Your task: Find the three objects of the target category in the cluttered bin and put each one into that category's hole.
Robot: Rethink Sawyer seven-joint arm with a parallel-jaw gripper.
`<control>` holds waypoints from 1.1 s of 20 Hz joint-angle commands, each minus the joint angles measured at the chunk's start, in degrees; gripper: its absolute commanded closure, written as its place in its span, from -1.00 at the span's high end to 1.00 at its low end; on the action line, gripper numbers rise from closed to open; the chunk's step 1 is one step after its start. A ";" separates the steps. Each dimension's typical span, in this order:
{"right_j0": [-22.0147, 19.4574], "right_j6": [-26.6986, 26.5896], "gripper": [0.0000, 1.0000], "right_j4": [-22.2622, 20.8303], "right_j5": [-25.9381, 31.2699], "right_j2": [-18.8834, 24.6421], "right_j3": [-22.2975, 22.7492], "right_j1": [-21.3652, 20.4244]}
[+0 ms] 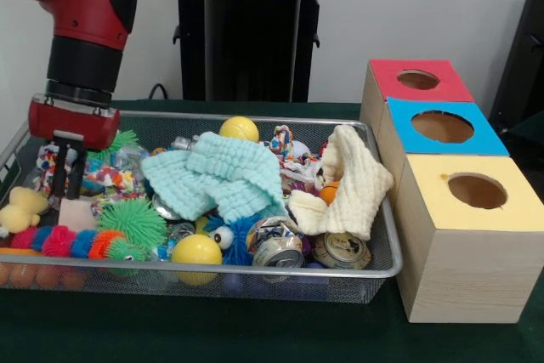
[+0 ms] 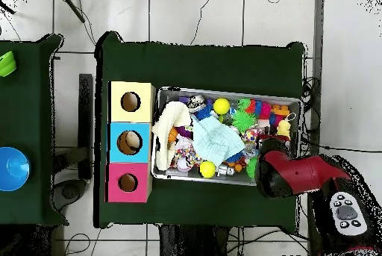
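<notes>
Looking across the counter [image 1: 255, 342], we see the red arm [image 1: 81, 6] reaching down into the left end of the wire bin [image 1: 387, 265]. Its fingers [image 1: 66, 178] hang close together just above a small pale block [image 1: 76, 212]; we cannot tell whether they pinch anything.

The bin is crowded. A mint knitted cloth [image 1: 225, 176] lies in the middle, with a cream cloth [image 1: 350, 189] draped beside it toward the right. Two yellow balls show, one at the far wall [image 1: 240, 129] and one at the near wall [image 1: 196, 251]. Two crushed cans [image 1: 310, 248] lie near the front right corner. A green spiky ball [image 1: 132, 220] sits just right of the fingers, a row of fuzzy coloured balls [image 1: 68, 242] runs along the near left side, and a yellow duck [image 1: 21, 208] rests at the left end.

Right of the bin stand three wooden boxes, each with a round hole on top: red [image 1: 416, 80], blue [image 1: 442, 127] and yellow [image 1: 476, 191]. From overhead, the blue box's hole holds something pale [image 2: 132, 143].
</notes>
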 commanded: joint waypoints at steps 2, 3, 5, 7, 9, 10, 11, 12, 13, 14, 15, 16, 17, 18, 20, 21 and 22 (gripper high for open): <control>7.12 9.86 1.00 6.02 7.93 -9.52 -6.00 5.49; 7.25 10.40 1.00 6.15 5.99 -10.49 -7.56 7.15; 7.09 9.73 1.00 7.48 1.07 -12.95 -12.57 12.44; 5.93 7.68 1.00 8.89 -2.08 -13.63 -16.95 16.69; 4.53 5.92 1.00 9.38 -2.61 -12.91 -19.15 18.72; 3.68 5.26 1.00 8.99 -1.81 -11.94 -19.53 18.94; 3.14 4.75 1.00 8.81 -1.09 -11.17 -19.46 18.82; 2.71 4.34 1.00 8.63 -0.55 -10.46 -19.47 18.74; 2.62 4.16 1.00 8.77 -0.66 -10.39 -19.44 18.77; 2.25 3.79 1.00 8.65 -0.62 -9.95 -19.60 18.72; 1.87 3.42 1.00 8.53 -0.58 -9.51 -19.76 18.66; 1.55 3.11 1.00 8.39 -1.06 -9.27 -20.36 19.07; 1.42 2.96 1.00 8.42 -1.36 -9.21 -20.81 19.46; 0.92 2.89 1.00 8.37 -1.64 -8.70 -21.40 20.11; -0.08 2.87 1.00 8.33 -2.33 -7.67 -22.63 21.61; 0.27 3.09 1.00 8.79 -2.89 -8.30 -23.06 22.21; 1.53 3.64 1.00 10.22 -3.64 -10.31 -23.72 23.24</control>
